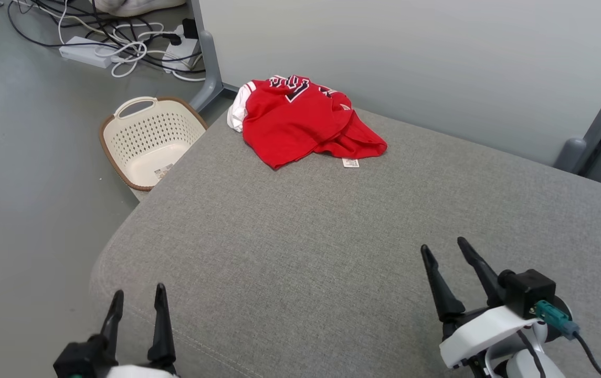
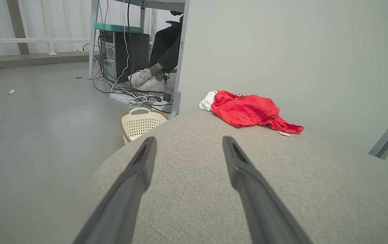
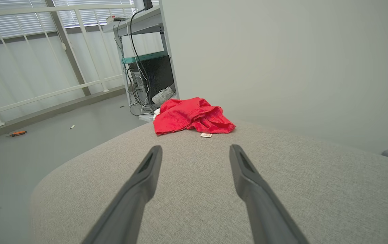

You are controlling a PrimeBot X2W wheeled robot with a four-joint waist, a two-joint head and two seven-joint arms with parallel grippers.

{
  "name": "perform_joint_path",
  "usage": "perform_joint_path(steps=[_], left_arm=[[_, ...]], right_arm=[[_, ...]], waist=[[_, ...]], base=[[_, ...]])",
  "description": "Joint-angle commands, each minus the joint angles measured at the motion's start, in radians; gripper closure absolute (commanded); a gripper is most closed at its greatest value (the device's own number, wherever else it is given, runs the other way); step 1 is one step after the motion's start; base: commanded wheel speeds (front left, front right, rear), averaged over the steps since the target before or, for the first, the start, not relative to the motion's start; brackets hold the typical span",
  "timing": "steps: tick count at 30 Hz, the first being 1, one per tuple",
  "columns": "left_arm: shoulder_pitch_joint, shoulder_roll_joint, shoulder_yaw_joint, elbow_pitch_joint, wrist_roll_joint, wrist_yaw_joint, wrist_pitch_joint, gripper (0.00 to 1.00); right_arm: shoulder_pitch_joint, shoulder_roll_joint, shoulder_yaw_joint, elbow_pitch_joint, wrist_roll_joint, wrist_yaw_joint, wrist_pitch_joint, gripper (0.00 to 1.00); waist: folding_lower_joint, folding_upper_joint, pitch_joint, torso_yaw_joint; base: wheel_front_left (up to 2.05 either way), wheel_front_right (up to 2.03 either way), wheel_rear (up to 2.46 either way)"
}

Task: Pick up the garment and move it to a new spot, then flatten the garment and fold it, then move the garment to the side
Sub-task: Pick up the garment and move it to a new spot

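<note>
Red jersey (image 1: 300, 126) with a white sleeve and dark lettering lies crumpled in a heap at the far edge of the grey upholstered seat (image 1: 300, 252), close to the pale partition wall (image 1: 410, 63). Its small white care label (image 1: 350, 163) sticks out on the near side, which tells us the cloth is bunched and partly turned over, not spread. We judge that it sits too close to the back edge to be flattened there, so the task asks first to carry it to the wide free middle of the seat.

Beside the far left corner of the seat, a cream laundry basket (image 1: 145, 139) with a brown rim stands on the floor (image 1: 27, 184), and behind it a power strip (image 1: 85, 52) lies with tangled cables.

Our left hand (image 1: 139, 291) and our right hand (image 1: 443, 244) hover over the near part of the seat, well apart from the jersey. Both are released, with the fingers spread wide and nothing between them, and both point toward the jersey. We think this is a ready posture: the pick-up is not yet begun, and both arms must reach far forward.
</note>
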Motion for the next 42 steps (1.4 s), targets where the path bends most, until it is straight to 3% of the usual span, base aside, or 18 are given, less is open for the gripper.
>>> perform_joint_path(steps=[1, 7, 16, 25, 31, 34, 42], left_arm=[[-0.048, 0.015, 0.001, 0.004, 0.002, -0.01, 0.006, 0.0], [-0.165, 0.059, 0.006, 0.007, 0.019, -0.026, 0.026, 0.0], [-0.512, 0.175, 0.028, 0.068, 0.029, -0.087, 0.124, 0.0], [-0.91, 0.3, 0.062, 0.344, -0.037, -0.182, 0.347, 0.0], [-1.064, 0.359, 0.036, 0.519, -0.065, -0.238, 0.527, 0.0], [-1.111, 0.373, 0.032, 0.587, -0.076, -0.239, 0.586, 0.0], [-1.137, 0.372, 0.043, 0.734, -0.087, -0.186, 0.615, 0.0]], right_arm=[[-0.002, -0.007, -0.022, -0.011, -0.013, 0.0, 0.003, 0.0], [-0.003, -0.007, -0.071, -0.058, -0.054, 0.0, 0.019, 0.0], [-0.08, -0.007, -0.135, -0.217, -0.16, 0.0, 0.079, 0.0], [-0.142, -0.007, -0.149, -0.374, -0.227, 0.0, 0.134, 0.0], [-0.156, -0.006, -0.177, -0.453, -0.239, 0.0, 0.145, 0.0], [-0.154, -0.005, -0.192, -0.488, -0.247, 0.0, 0.148, 0.0], [-0.156, -0.005, -0.189, -0.566, -0.256, 0.0, 0.154, 0.0]], waist=[[0.0, -0.0001, 0.012, -0.001], [0.0, -0.0001, 0.067, -0.025], [0.0, -0.0001, 0.246, -0.153], [0.0, -0.0001, 0.43, -0.31], [0.0, -0.0001, 0.52, -0.4], [0.0, -0.0001, 0.554, -0.425], [0.0, -0.0001, 0.615, -0.457]], base=[[0.0, 0.0, 0.0], [0.0, 0.0, 0.0], [0.0, 0.0, 0.0], [0.0, 0.0, 0.0], [0.0, 0.0, 0.0], [0.0, 0.0, 0.0], [0.0, 0.0, 0.0]])
